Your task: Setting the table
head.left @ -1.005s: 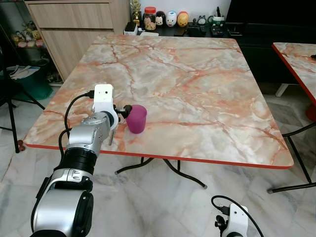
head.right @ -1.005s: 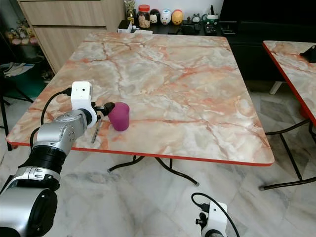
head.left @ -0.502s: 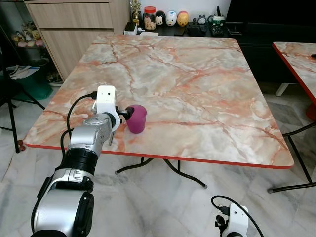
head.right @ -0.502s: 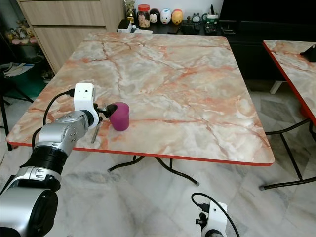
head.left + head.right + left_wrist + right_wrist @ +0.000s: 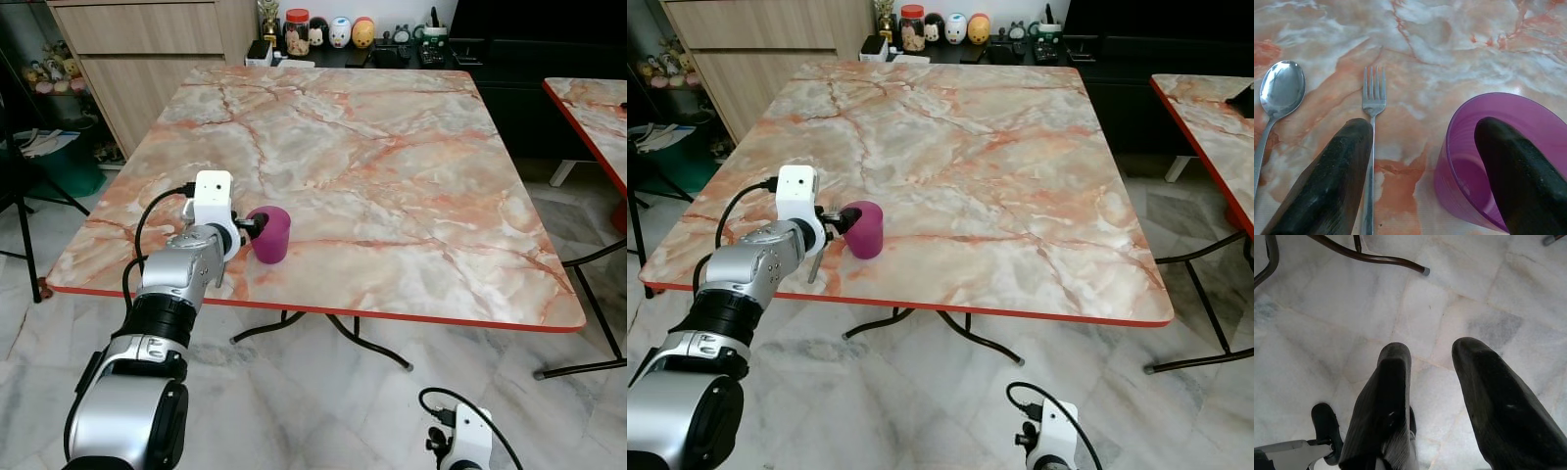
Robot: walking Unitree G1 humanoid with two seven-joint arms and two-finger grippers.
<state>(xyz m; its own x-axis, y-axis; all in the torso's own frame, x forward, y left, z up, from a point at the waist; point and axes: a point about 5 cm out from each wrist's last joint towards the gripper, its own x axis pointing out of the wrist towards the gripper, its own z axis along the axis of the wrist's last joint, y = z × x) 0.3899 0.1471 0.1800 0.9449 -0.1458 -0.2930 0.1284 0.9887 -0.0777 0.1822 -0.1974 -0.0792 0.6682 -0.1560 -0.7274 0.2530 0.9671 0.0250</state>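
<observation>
R gripper point(image 5: 1435, 396) hangs idle low over white marble floor tiles point(image 5: 1327, 318), fingers parted w/ nothing between them, a dark metal table leg point(image 5: 1376, 257) beyond. Above, at the near-left part of the table, the silver L arm reaches over the red-trimmed edge of the marble-pattern table point(image 5: 392, 176), white camera block on its wrist. L gripper point(image 5: 1425, 161) sits spread wide at a purple plastic cup point(image 5: 271, 235): one black finger point(image 5: 1513, 171) is inside the cup's mouth against the near wall, the other finger point(image 5: 1327, 181) is outside, well clear of the cup, so the cup wall stands between the fingers w/o being pinched. Cup is upright on the tabletop, a little left of the middle, just in from the front edge. Just beside it on the robot's left lie a steel fork point(image 5: 1373, 127) and, next over, a steel spoon point(image 5: 1278, 95), both flat on the marble, handles toward the robot; the outer finger overlaps the fork handle in wrist view, contact can't be told. Rest of the tabletop stretches away bare toward the far side. Beyond it: a wooden cabinet point(image 5: 147, 39) at far L, a dark low unit w/ a red-lidded jar point(image 5: 297, 32) & small round figurines point(image 5: 340, 33). At far R, corner of a 2nd red-edged marble table point(image 5: 593, 103).
</observation>
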